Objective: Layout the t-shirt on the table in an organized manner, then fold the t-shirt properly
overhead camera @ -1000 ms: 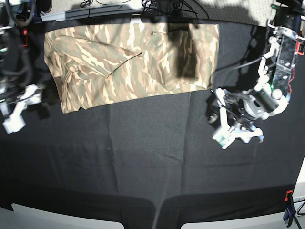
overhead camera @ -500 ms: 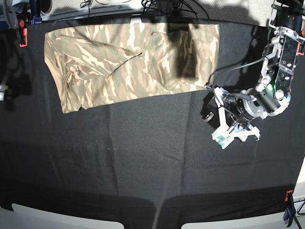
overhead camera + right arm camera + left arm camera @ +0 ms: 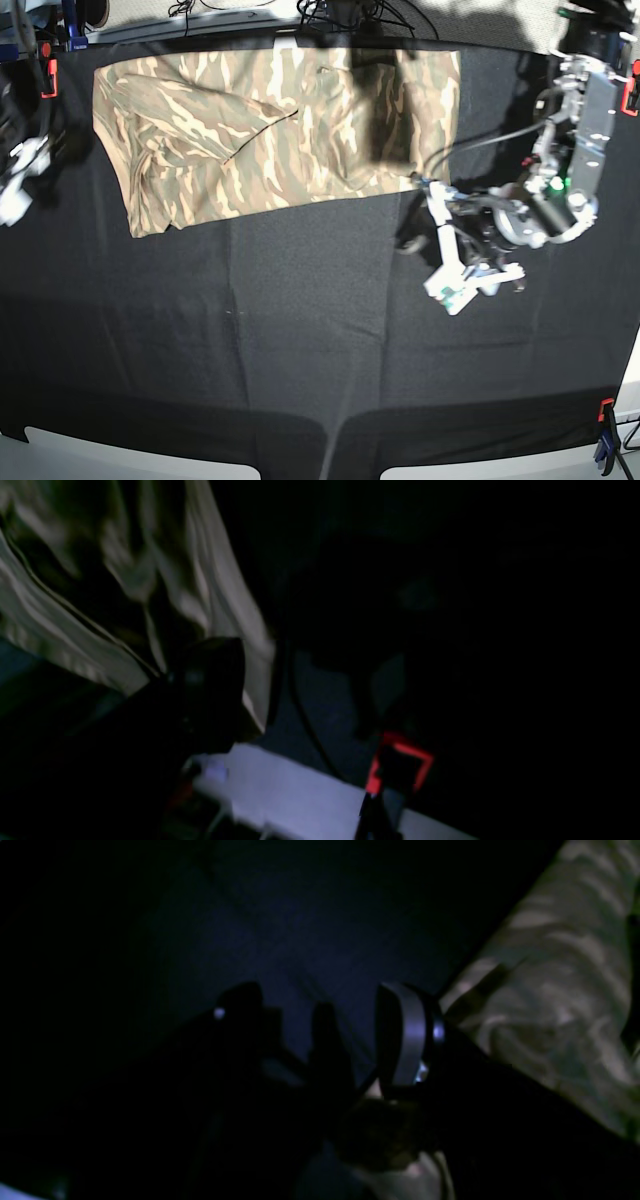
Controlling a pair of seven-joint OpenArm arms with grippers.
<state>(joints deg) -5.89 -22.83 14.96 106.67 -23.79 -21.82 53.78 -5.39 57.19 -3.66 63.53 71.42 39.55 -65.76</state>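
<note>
T-shirt (image 3: 270, 130) along table's (image 3: 250, 330) far edge.

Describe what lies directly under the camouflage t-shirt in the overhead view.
The t-shirt lies flat on the table, whose black cloth shows all around it. The cloth beneath the shirt is covered, so nothing there can be seen.
</note>
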